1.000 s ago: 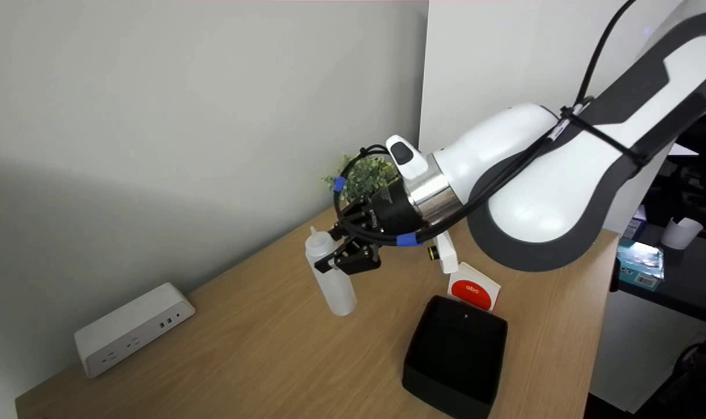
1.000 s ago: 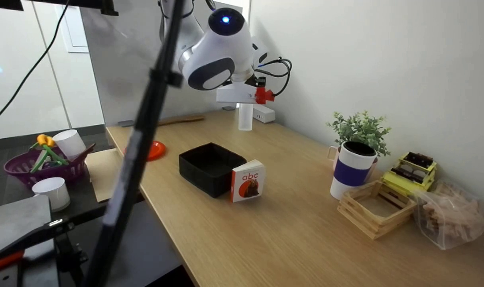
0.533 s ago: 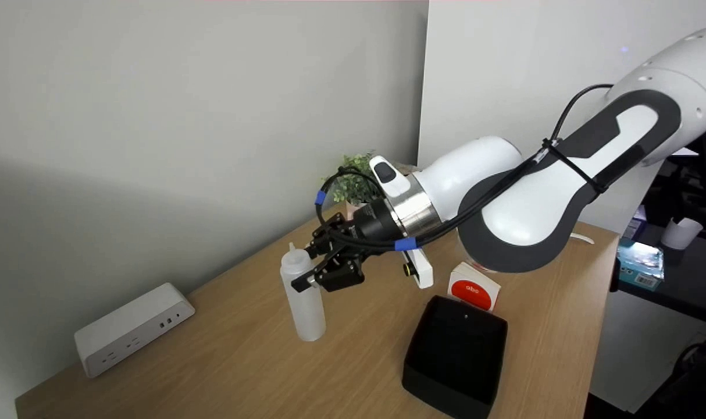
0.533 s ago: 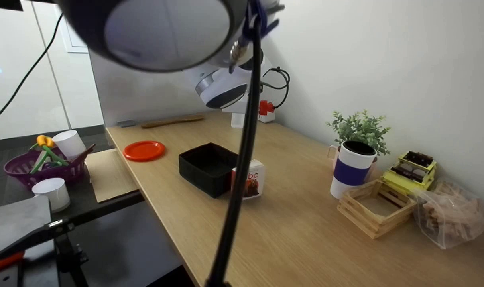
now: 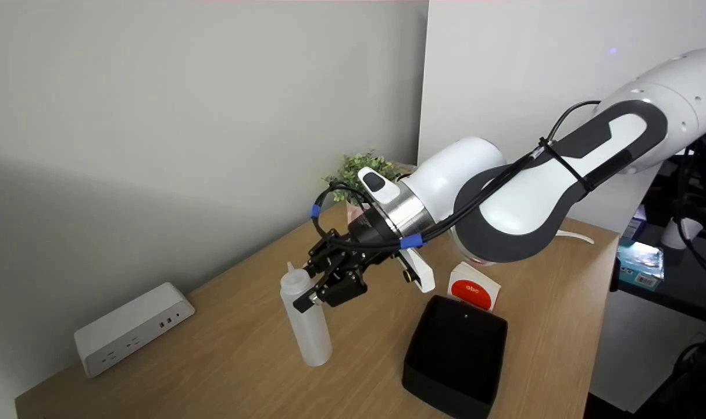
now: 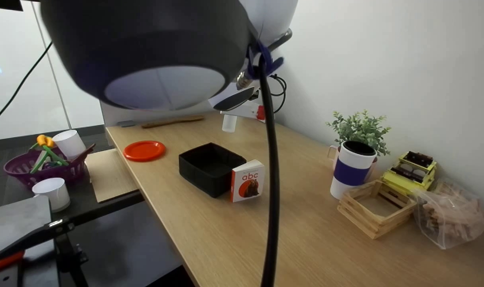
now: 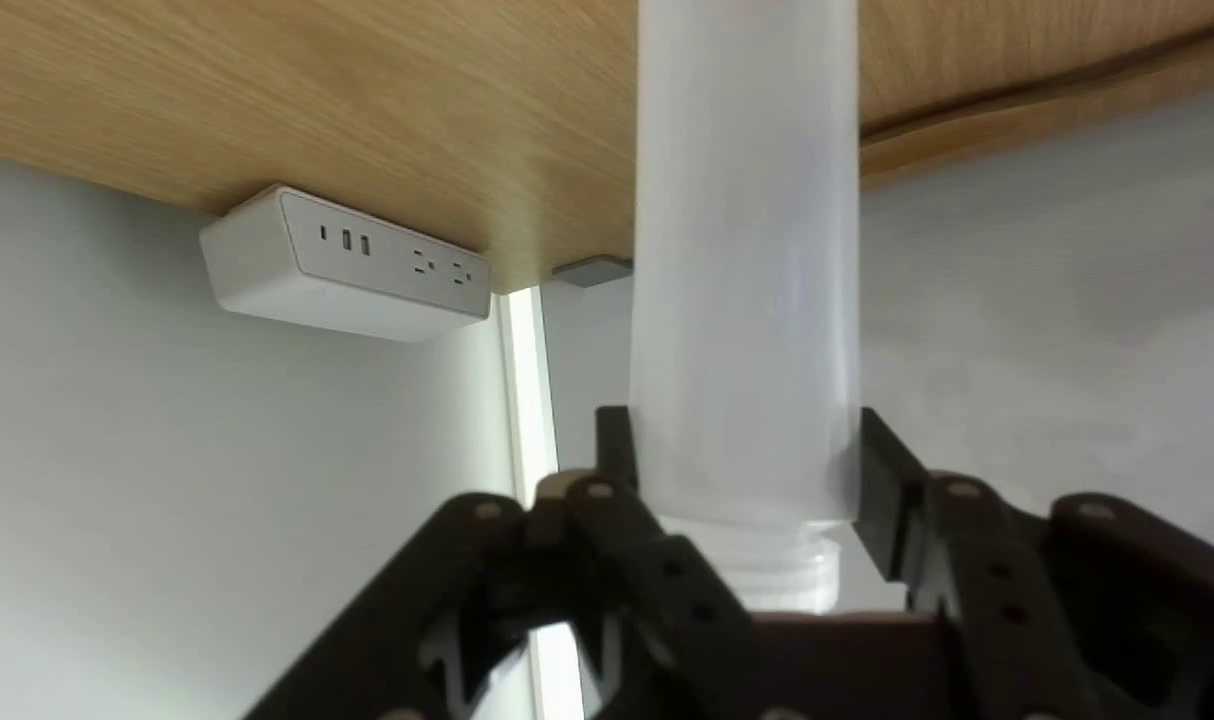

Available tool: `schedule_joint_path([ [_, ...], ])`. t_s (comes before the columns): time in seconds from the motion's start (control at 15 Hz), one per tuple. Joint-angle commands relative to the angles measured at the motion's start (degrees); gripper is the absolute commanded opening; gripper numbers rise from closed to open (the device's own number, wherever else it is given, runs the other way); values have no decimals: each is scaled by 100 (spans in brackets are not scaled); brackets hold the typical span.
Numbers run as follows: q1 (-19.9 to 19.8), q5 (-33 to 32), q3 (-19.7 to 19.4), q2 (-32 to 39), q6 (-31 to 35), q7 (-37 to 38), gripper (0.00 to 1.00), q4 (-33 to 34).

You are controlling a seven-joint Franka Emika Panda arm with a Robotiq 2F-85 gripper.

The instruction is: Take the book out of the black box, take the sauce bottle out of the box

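My gripper [image 5: 305,287] is shut around the upper part of the sauce bottle [image 5: 309,331], a translucent whitish squeeze bottle, with its cap end up and tilted a little. In the wrist view the bottle [image 7: 747,260] sits between both fingers [image 7: 745,462]. Its lower end [image 6: 229,123] also shows in an exterior view, where the arm hides the rest. I cannot tell whether its base touches the table. The black box [image 5: 455,355] stands on the table to the right of the bottle, with nothing visible inside. The book [image 6: 248,182] stands upright beside the box [image 6: 204,175], outside it.
A white power strip [image 5: 135,329] lies along the wall, left of the bottle. A red plate [image 6: 144,151] and a wooden stick [image 6: 172,121] lie on the table. A banded cup [image 6: 351,171], plant [image 6: 359,129], wooden crate [image 6: 375,209] and plastic bag [image 6: 451,217] stand along the wall.
The gripper and bottle first move left and down in an exterior view, then lower further toward the table. The arm extends farther over the table. The box and book stay put.
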Motion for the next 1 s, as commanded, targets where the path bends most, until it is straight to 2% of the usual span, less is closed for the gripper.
schedule_joint_path([
  [0.0,-72,149,6,-174,-343,7,28,-35],
  [0.4,76,464,-283,-417,-940,48,28,100],
  [0.93,189,839,-436,-518,-1450,-117,28,261],
])
